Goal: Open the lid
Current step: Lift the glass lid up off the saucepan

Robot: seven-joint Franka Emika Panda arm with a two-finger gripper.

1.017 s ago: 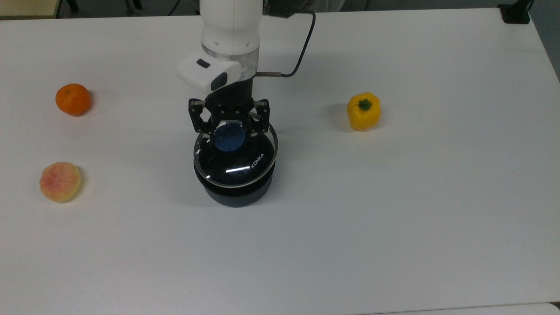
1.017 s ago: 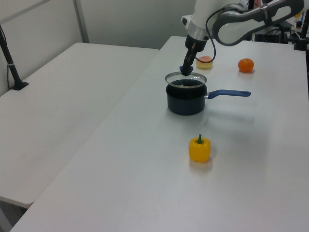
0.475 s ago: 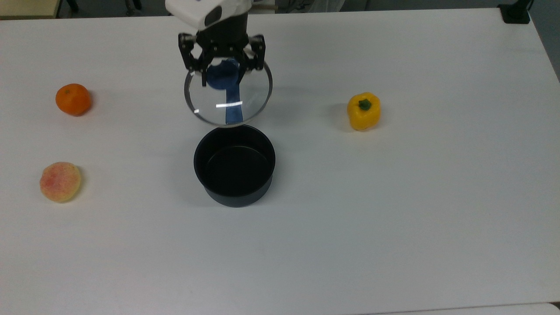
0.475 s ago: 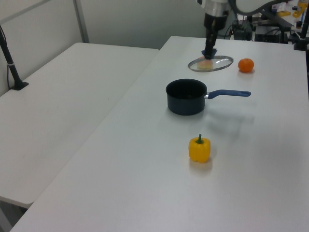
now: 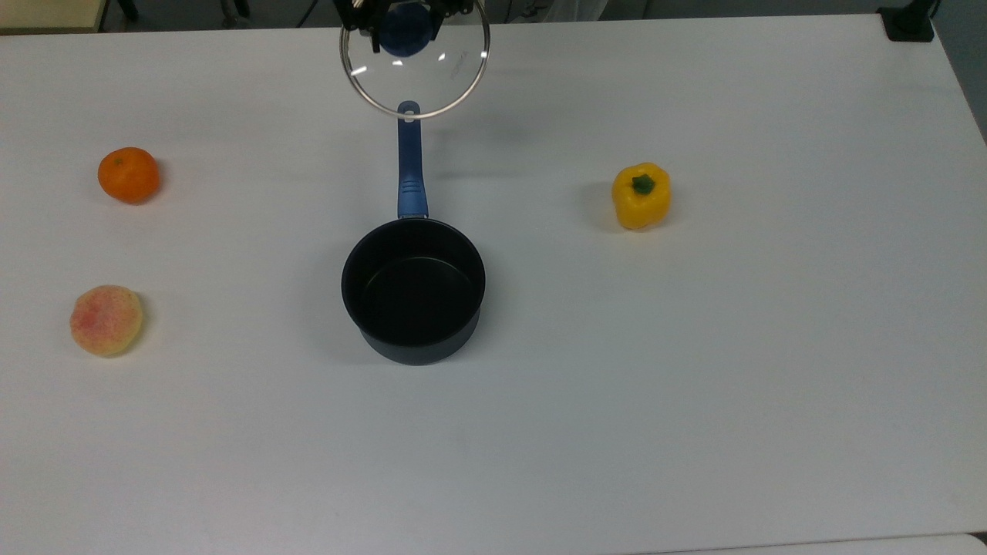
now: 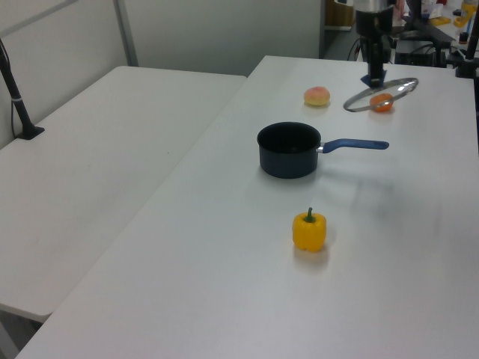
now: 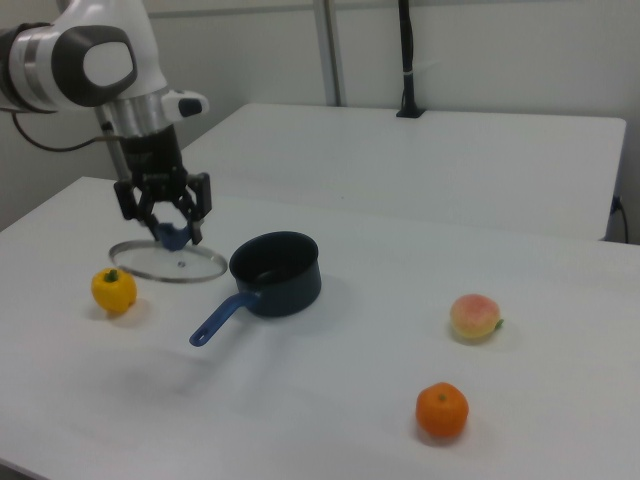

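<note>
The clear glass lid (image 5: 420, 69) with its metal rim hangs in the air, held by its blue knob (image 5: 403, 29). My gripper (image 5: 404, 17) is shut on that knob at the top view's upper edge. The lid (image 6: 380, 94) floats tilted above the table beyond the pan's handle in the left view. In the right view the gripper (image 7: 168, 228) holds the lid (image 7: 168, 262) tilted, above and to the left of the pan. The dark blue saucepan (image 5: 413, 289) stands uncovered and empty, its long blue handle (image 5: 409, 166) pointing toward the lid.
A yellow bell pepper (image 5: 641, 196) sits to the top view's right of the pan. An orange (image 5: 128, 175) and a peach (image 5: 106, 320) lie at the top view's left. A second white table (image 6: 90, 172) adjoins in the left view.
The lid was lifted off the saucepan and carried away over the handle, toward the top view's upper edge. The pan stayed in place and now stands uncovered.
</note>
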